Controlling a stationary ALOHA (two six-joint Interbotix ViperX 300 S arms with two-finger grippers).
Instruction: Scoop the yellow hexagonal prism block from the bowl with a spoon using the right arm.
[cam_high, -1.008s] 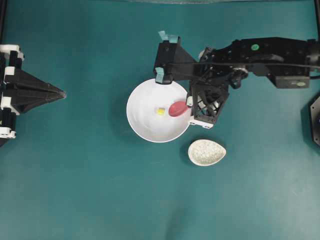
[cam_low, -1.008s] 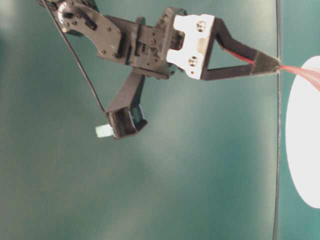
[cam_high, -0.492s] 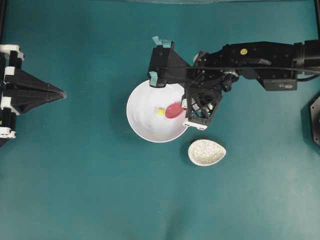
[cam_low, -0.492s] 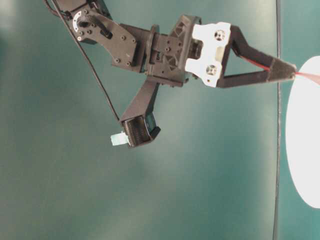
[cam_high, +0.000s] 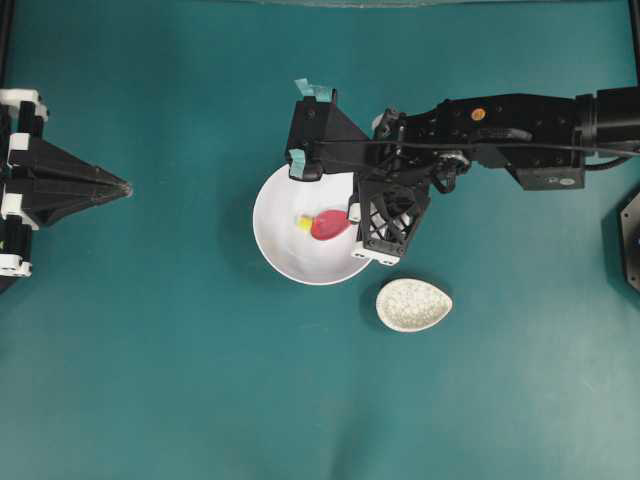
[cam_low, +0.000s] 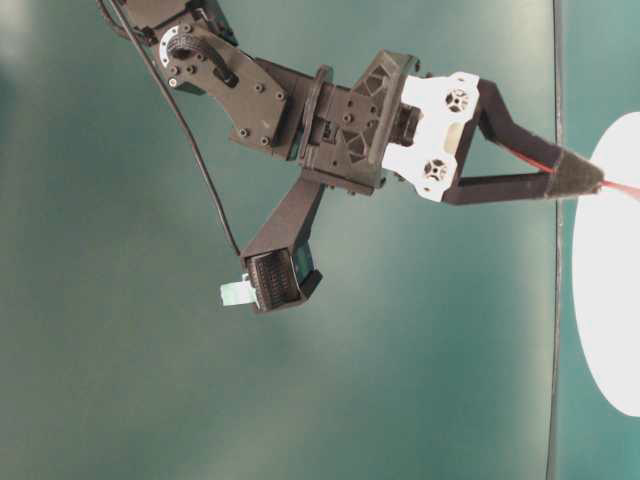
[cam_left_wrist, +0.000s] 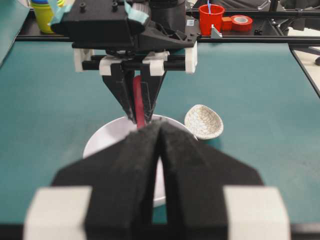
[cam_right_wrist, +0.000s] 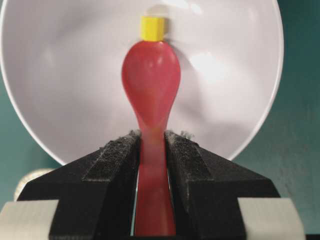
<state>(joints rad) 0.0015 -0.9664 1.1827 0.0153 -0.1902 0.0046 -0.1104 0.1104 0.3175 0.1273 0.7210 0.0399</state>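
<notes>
Right gripper (cam_right_wrist: 151, 150) pinches the handle of the glossy pink-red soup spoon (cam_right_wrist: 151, 80); scoop tip touches the tiny yellow hexagonal block (cam_right_wrist: 152, 28) at top centre of the wrist view, inside the large white bowl (cam_right_wrist: 65, 75). Scooping step is in hand; next move likely needs the tip slid under the block, then a level lift. Left gripper (cam_left_wrist: 159, 150), at the overhead view's left edge, is pressed together and idle.

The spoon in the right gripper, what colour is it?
The spoon is glossy pink-red, clearest in the right wrist view.
</notes>
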